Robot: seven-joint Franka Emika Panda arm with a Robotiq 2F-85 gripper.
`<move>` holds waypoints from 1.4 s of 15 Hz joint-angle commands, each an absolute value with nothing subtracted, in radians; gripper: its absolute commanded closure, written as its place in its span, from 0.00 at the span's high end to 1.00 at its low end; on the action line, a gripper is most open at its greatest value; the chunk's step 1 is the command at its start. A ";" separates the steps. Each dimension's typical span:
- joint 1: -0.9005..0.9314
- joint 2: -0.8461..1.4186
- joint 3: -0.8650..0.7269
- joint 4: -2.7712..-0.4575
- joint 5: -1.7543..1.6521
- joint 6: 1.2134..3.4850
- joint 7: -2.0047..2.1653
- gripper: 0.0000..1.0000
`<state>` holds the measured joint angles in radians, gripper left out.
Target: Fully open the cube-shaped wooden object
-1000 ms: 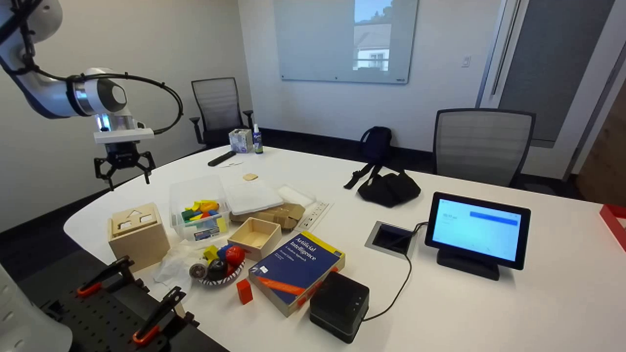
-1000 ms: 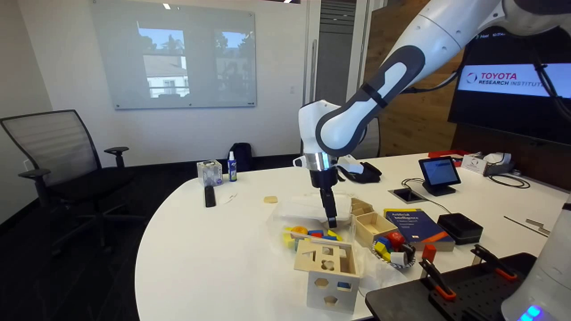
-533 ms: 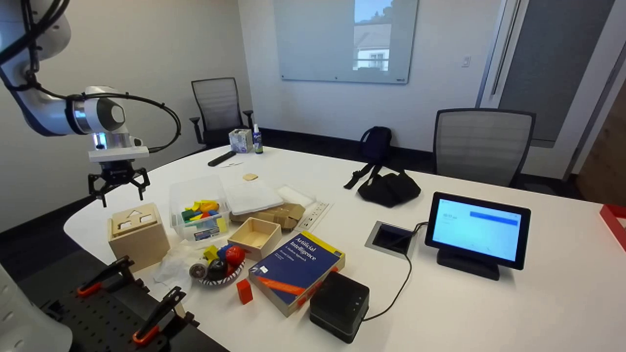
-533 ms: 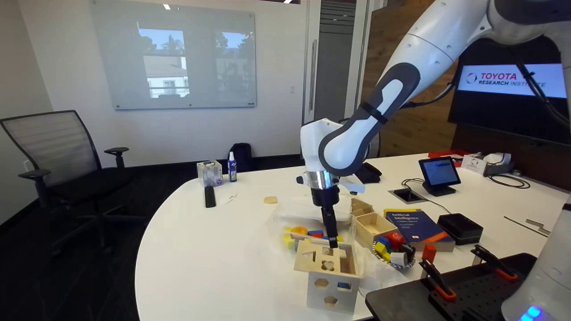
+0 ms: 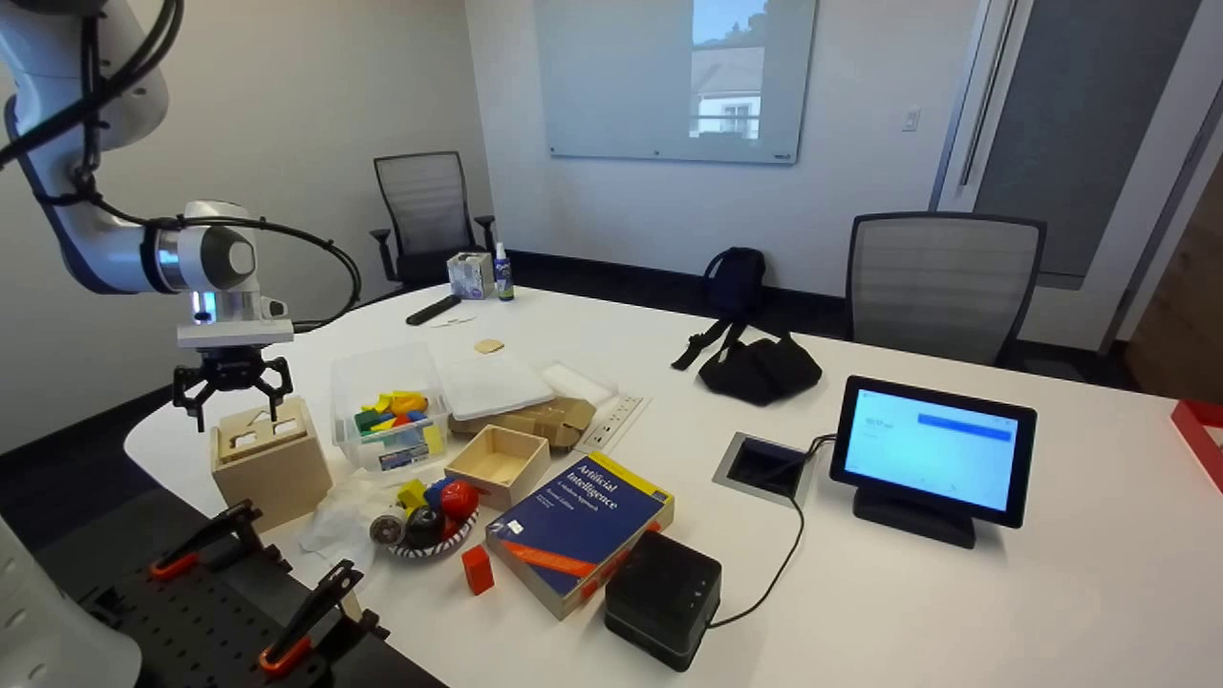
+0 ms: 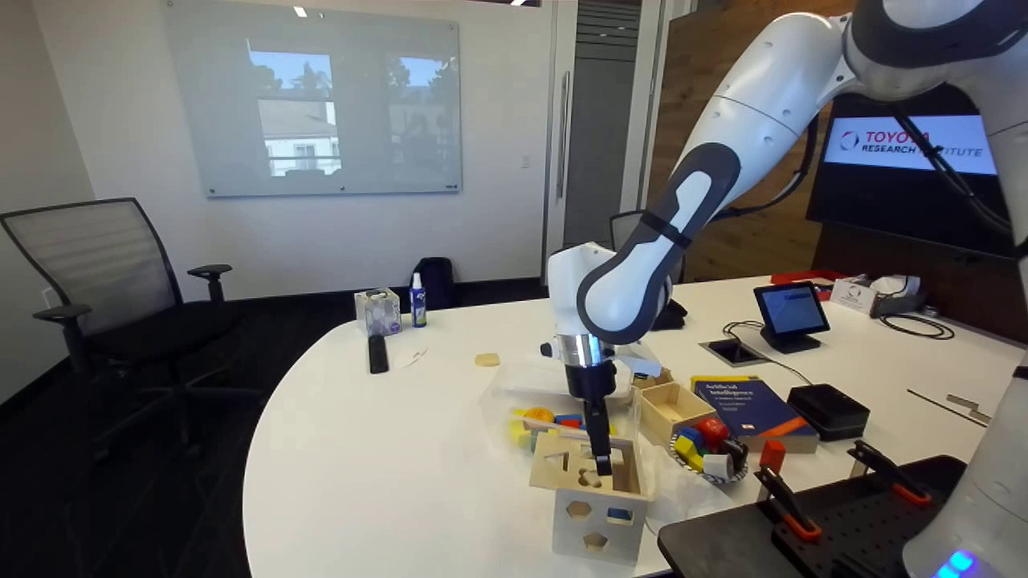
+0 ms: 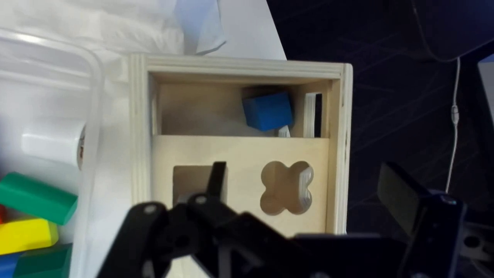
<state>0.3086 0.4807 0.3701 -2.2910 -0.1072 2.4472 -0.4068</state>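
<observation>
The cube-shaped wooden object [image 5: 287, 483] stands on the table near its edge and also shows in an exterior view [image 6: 598, 530]. Its sliding lid [image 6: 543, 480] with shaped holes is partly open and sticks out past one side. In the wrist view the lid [image 7: 243, 150] covers the lower part, and a blue block [image 7: 268, 111] lies inside through the gap. My gripper [image 5: 237, 420] is open and empty, pointing down just above the lid. In the wrist view, the gripper [image 7: 303, 177] has one finger over the lid's square hole and the other beyond the box's outer wall.
A clear plastic bin [image 7: 94, 100] with coloured blocks stands close beside the cube. White crumpled tissue [image 5: 339, 521], a bowl of toys [image 5: 444, 545], a shallow wooden box [image 5: 502, 487] and a book [image 5: 578, 526] lie nearby. Clamps [image 5: 210, 537] hold the black base plate.
My gripper has moved down from above the bin and cube to just over the lid, and somewhat closer to the robot base. The gripper stays open. The cube and lid have not moved.
</observation>
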 commanded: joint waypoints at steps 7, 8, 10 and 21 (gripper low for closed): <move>0.296 0.532 0.369 -2.273 -0.117 2.478 -0.391 1.00; 0.302 0.535 0.364 -2.268 -0.121 2.471 -0.380 1.00; 0.313 0.543 0.353 -2.257 -0.134 2.466 -0.365 1.00; 0.375 0.629 0.338 -2.152 -0.220 2.445 -0.344 1.00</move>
<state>0.3338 0.6032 0.3552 -2.1994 -0.1827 2.4674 -0.3871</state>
